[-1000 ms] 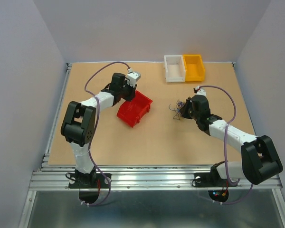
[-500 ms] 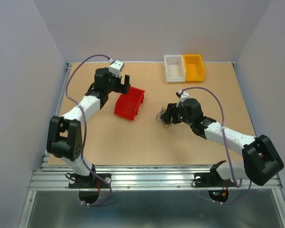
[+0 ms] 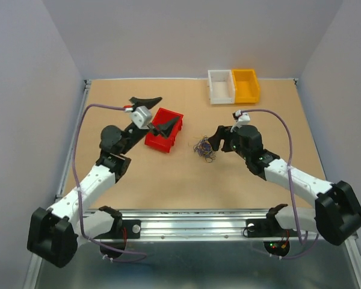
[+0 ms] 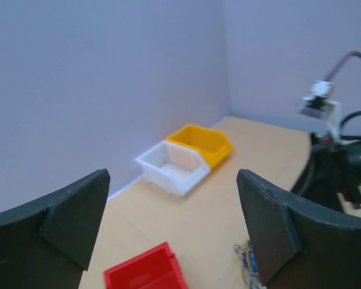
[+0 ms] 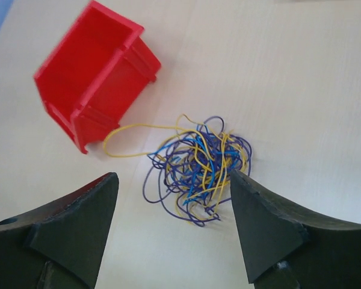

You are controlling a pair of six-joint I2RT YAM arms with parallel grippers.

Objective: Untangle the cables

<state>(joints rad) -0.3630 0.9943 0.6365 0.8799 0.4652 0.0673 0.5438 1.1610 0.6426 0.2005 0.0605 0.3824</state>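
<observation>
Left gripper (image 4: 172,180) and right gripper (image 5: 172,176), two, both spread wide, empty. One roundish clump of cables (image 3: 203,149) on table (image 3: 168,174), between red bin (image 3: 164,129) and right gripper; no clear long axis. One white bin (image 3: 221,86), one yellow bin (image 3: 245,85).

Blue, purple, yellow cables (image 5: 197,164); red bin (image 5: 111,81)

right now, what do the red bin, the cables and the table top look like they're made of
The red bin looks like moulded plastic: smooth ribbed walls with a slight sheen. The cables are thin flexible wires, probably plastic-insulated, in blue-purple and yellow. The table is a matte tan board with faint grain, either wood or laminate; I can't tell which.
</observation>
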